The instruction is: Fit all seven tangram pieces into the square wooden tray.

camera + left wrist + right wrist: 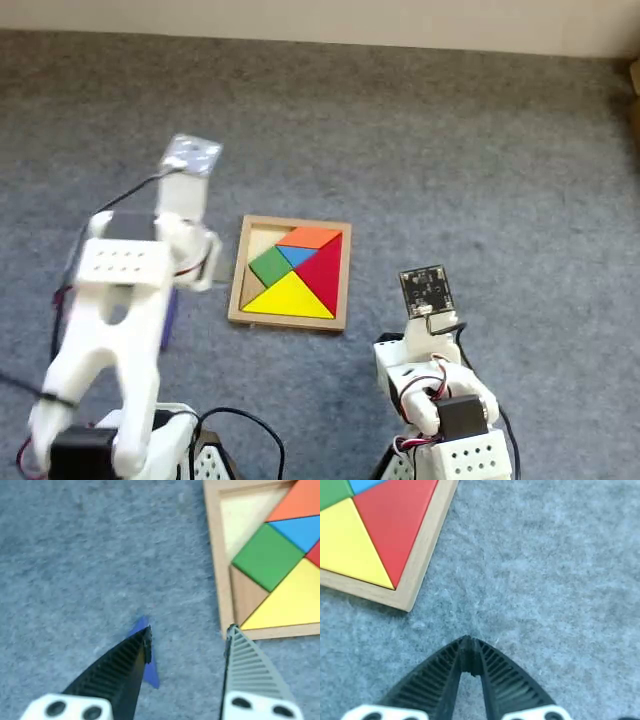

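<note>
The left gripper (189,640) hangs low over the gray carpet (75,555). Its two fingers (131,655) are spread wide apart and hold nothing. A dark blue piece (151,672) lies flat on the carpet right by the black finger. That finger hides part of it. One edge shows inside the gap, and a pointy tip sticks out past the fingertip. I cannot tell if the finger touches it. The white finger is well apart from the piece, and its tip is just beside a corner of the wooden tray (212,555).

The right gripper (468,652) has its fingers pressed together, with nothing between them. It is over bare carpet, near another corner of the tray.

The tray lies flat between the two arms. Inside it are a big yellow triangle (285,600), a big red triangle (395,520), a green square (262,555), a small light blue triangle (300,530) and an orange piece (300,500). One bare wood spot and a small brown triangle show on the side next to the left gripper.
</note>
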Controlling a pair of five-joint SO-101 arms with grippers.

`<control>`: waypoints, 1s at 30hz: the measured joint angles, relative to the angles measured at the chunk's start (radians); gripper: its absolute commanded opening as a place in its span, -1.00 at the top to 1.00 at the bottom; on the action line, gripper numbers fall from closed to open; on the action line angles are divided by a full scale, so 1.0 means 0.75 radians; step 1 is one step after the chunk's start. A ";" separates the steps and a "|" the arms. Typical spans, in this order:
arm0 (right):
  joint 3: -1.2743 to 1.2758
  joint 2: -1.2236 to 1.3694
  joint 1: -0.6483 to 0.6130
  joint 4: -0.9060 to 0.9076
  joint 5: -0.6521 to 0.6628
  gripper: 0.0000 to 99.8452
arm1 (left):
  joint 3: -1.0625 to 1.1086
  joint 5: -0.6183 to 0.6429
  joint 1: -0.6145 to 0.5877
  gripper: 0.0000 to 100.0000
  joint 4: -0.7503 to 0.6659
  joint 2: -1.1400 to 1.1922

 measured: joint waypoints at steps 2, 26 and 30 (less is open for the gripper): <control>0.000 0.000 0.000 0.000 0.000 0.99 | 0.016 -0.108 -0.104 0.52 0.025 -0.041; 0.000 0.000 0.000 0.000 0.000 0.99 | 0.082 -0.573 -0.370 0.76 -0.196 0.575; 0.000 0.000 0.000 0.000 0.000 0.99 | 0.027 -0.573 -0.348 0.82 -0.168 0.636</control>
